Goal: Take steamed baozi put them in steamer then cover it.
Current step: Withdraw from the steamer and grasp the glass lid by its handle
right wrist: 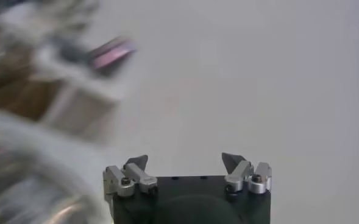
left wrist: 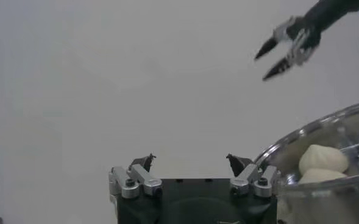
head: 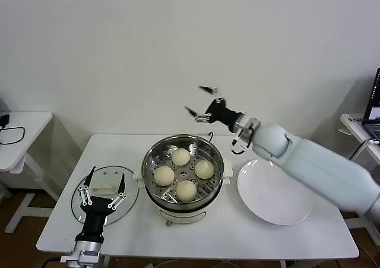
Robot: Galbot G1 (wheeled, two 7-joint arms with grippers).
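The steamer (head: 212,153), a shiny steel pot on a cream base, stands mid-table with several pleated cream baozi (head: 180,157) on its perforated tray. The cover (head: 129,192), a clear glass lid with a cream handle (head: 102,190), lies flat to the steamer's left. My left gripper (head: 107,174) is open well above the cover, its fingers pointing roughly level without touching it. My right gripper (head: 194,99) is open and empty, raised high behind the steamer. In the left wrist view, my left gripper (left wrist: 190,159) is open, with the steamer's rim (left wrist: 316,126) and a baozi (left wrist: 323,158) beside it.
An empty white plate (head: 275,192) lies to the right of the steamer on the white table (head: 208,235). A second white table (head: 24,125) stands at the far left. In the right wrist view, my right gripper (right wrist: 184,160) faces the bare wall.
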